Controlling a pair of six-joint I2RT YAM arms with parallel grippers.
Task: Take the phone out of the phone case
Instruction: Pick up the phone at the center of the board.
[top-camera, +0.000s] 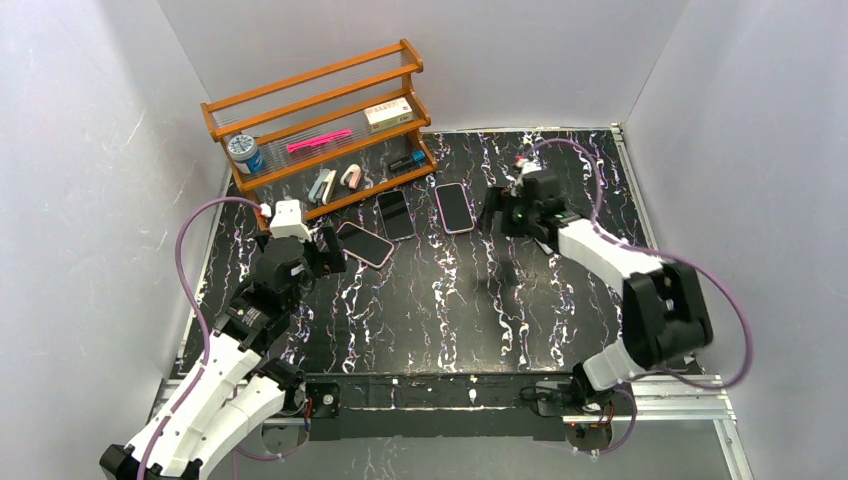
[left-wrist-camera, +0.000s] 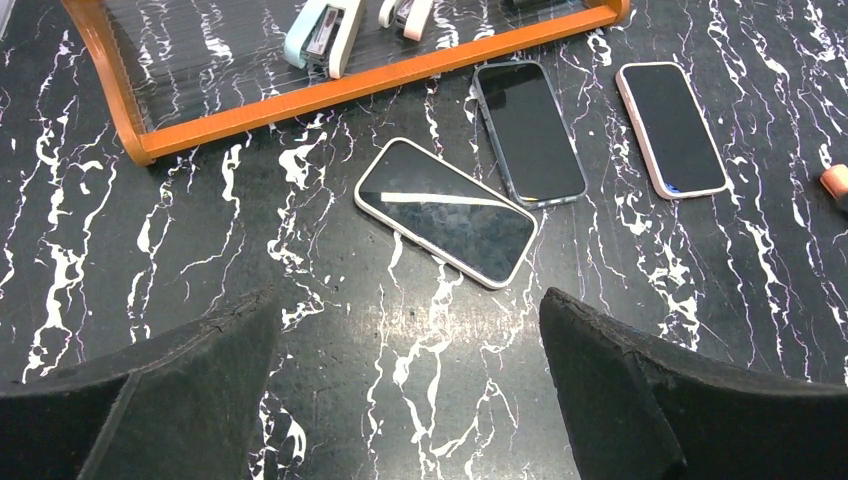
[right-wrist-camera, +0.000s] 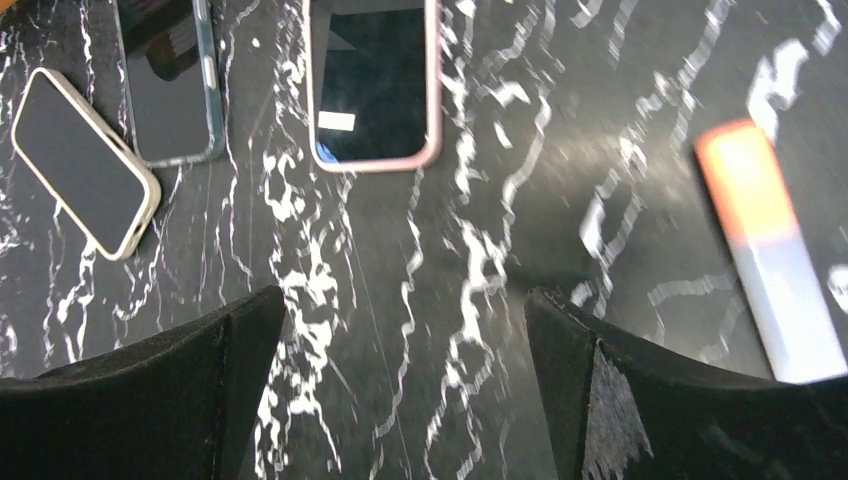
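I have two arms, and each one ends in an end effector. My left end effector (left-wrist-camera: 405, 335) is spread wide open and holds nothing. Its two dark fingers (left-wrist-camera: 180, 380) show at the bottom of my left wrist view, with the black and white surface (left-wrist-camera: 200, 240) between them. Just ahead of that gap lies the cream-cased phone (left-wrist-camera: 445, 212). It is flat, screen up, and turned at a slant. It is not touching my fingers. Next to it, a bit farther off, is the dark-cased phone (left-wrist-camera: 528, 132), also flat and screen up. After that comes the pink-cased phone (left-wrist-camera: 670, 128), apart from the other two. All three phones are in their cases. From above, they sit in a row in front of the orange wooden rack (top-camera: 320, 120). My left end effector (top-camera: 325, 250) is just beside the cream one. Two staplers (left-wrist-camera: 325, 35) rest on the bottom shelf of the rack. My right end effector (right-wrist-camera: 405, 310) is wide open too, and it holds nothing. In its own view the pink-cased phone (right-wrist-camera: 373, 80) lies just ahead of the gap, a little to the left. A blurry orange and white stick (right-wrist-camera: 765, 250) lies on the surface off to the right. I cannot tell what that stick is. From above, my right end effector (top-camera: 497, 210) is near the pink-cased phone (top-camera: 454, 207), on its right side.
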